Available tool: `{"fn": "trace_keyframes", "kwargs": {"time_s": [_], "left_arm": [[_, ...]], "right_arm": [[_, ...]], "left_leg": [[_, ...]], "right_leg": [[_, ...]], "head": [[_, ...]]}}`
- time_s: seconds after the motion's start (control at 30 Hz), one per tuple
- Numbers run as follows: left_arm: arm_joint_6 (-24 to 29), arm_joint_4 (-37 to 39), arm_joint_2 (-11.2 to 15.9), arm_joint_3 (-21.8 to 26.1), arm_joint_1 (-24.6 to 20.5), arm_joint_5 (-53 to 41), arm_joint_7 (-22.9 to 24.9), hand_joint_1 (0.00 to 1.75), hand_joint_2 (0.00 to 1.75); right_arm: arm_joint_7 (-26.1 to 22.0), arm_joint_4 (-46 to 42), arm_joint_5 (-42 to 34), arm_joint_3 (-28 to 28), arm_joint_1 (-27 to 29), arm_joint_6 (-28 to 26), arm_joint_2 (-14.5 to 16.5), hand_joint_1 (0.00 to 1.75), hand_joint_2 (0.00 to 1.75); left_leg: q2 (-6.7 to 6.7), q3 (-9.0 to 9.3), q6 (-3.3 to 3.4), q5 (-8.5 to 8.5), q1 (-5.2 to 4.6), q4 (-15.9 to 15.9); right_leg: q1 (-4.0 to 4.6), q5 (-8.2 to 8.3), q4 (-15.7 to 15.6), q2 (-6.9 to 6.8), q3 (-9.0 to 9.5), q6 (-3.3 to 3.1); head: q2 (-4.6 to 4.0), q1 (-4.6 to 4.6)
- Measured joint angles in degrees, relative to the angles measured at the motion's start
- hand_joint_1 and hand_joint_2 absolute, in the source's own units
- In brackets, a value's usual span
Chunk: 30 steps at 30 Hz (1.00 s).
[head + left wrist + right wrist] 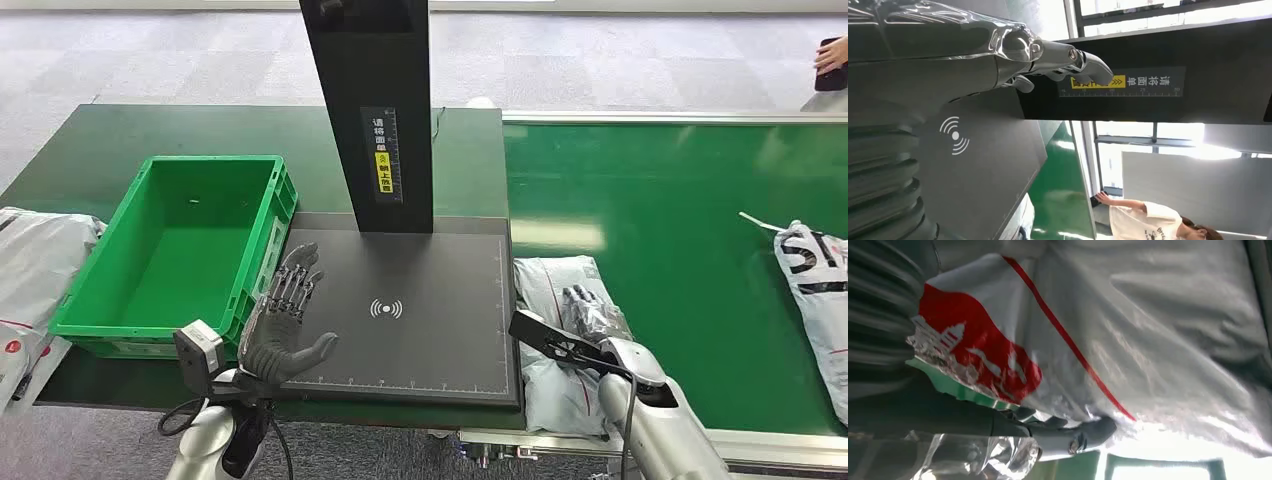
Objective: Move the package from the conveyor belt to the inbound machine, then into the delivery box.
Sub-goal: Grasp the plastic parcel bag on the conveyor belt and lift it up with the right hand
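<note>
Nearest us, our left hand (285, 325) hovered with fingers spread and nothing in it over the near-left corner of the flat black inbound scanning platform (440, 340), probably waiting to receive or steady whatever arrived there. Our right hand (588, 312) lay on the crinkled white plastic mailer package (555, 285) at the near end of the long green conveyor belt (680, 200), just beside the platform's right edge. The right wrist view showed the fingers (1088, 432) tucked at the bag's edge, though we could not tell whether they had truly clamped it. We judged the pickup under way, the package not yet lifted. Further left, the open green plastic delivery crate (100, 290) sat touching the platform, close for the last transfer. Beyond rose the machine's black upright column (375, 110), and another white mailer (815, 290) waited farther along the belt.
</note>
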Motion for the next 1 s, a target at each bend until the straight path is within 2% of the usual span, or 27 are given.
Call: {"fn": "trace_keyframes", "kwargs": {"time_s": [0.27,0.63,0.83,1.0], "left_arm": [[0.02,0.9,0.19,-0.25,-1.34,0.08,-0.22,0.0,1.75],[0.02,1.72,0.31,-1.09,-2.32,0.14,-0.27,0.0,1.75],[0.2,1.68,0.45,-1.09,-2.02,0.16,-0.28,0.0,1.75],[0.72,1.23,0.58,-0.92,-0.59,0.14,-0.28,0.0,1.75]], "right_arm": [[-4.04,2.35,-2.73,-1.42,-0.38,1.32,-0.18,1.75,1.75],[-3.35,2.69,-3.59,-2.47,-0.48,0.96,-0.2,1.75,1.75],[1.77,0.13,-1.64,-4.08,0.82,-4.79,-0.21,1.75,1.75],[2.7,-6.61,-2.37,-9.23,3.33,-11.37,-0.05,1.75,1.75]], "left_leg": [[0.02,0.16,0.0,0.0,0.0,0.01],[-0.09,0.21,0.03,-0.01,-0.01,0.01],[-0.54,0.08,0.07,0.02,-0.06,0.02],[-0.64,-0.09,0.09,0.03,-0.11,0.02]], "right_leg": [[0.0,0.0,-0.02,0.01,0.14,0.0],[0.0,-0.03,-0.05,-0.08,0.24,0.05],[-0.02,-0.07,-0.06,-0.51,0.3,0.11],[-0.06,-0.07,-0.07,-0.58,0.21,0.13]], "head": [[0.0,0.01],[0.0,0.01],[0.0,0.01],[0.0,0.02]]}}
